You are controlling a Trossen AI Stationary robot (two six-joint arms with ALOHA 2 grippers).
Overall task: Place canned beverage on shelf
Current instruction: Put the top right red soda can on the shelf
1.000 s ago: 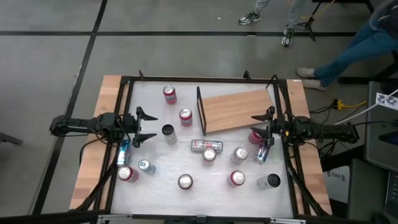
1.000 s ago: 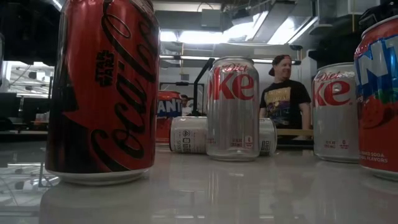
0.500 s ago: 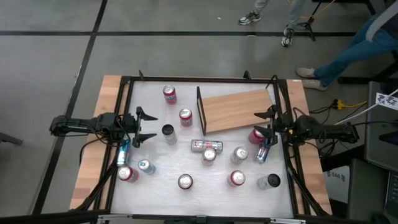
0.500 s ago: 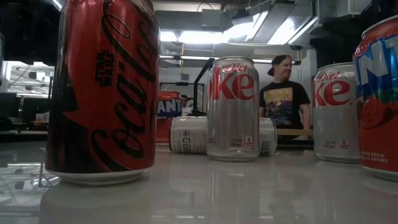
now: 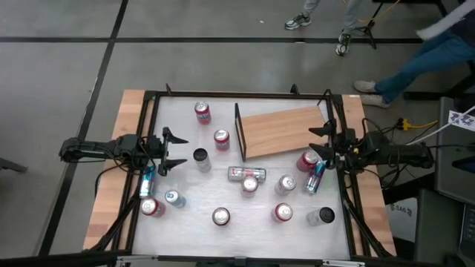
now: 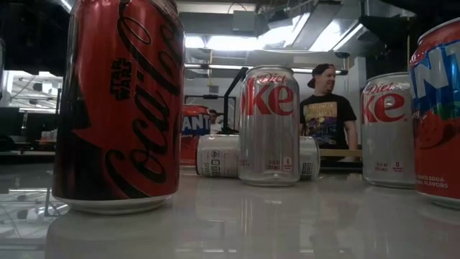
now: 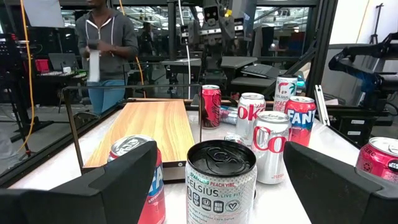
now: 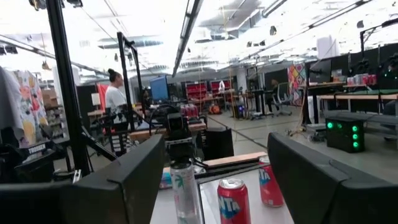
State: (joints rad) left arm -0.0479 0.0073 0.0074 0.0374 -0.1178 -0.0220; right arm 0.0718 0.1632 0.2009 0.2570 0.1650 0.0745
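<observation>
Pulling back toward the table's right edge, the right gripper (image 5: pixel 321 142) is now sitting farther out than a second ago, over the black frame rail beside the shelf (image 5: pixel 280 131). Its fingers are standing apart with nothing between them, and the red can (image 5: pixel 308 161) it was over earlier is now showing clear of it, upright on the white tabletop (image 5: pixel 245 204) just off the shelf's near corner. The shelf itself is lying flat and bare, its black upright (image 5: pixel 238 132) at the left end; it has not shifted. The left gripper (image 5: pixel 174 150) is waiting at the left side, fingers wide and empty, facing the dark-topped Celsius can (image 7: pixel 221 180), unchanged. The other cans are staying scattered on the tabletop, one lying on its side (image 5: pixel 246 173) near the middle.
</observation>
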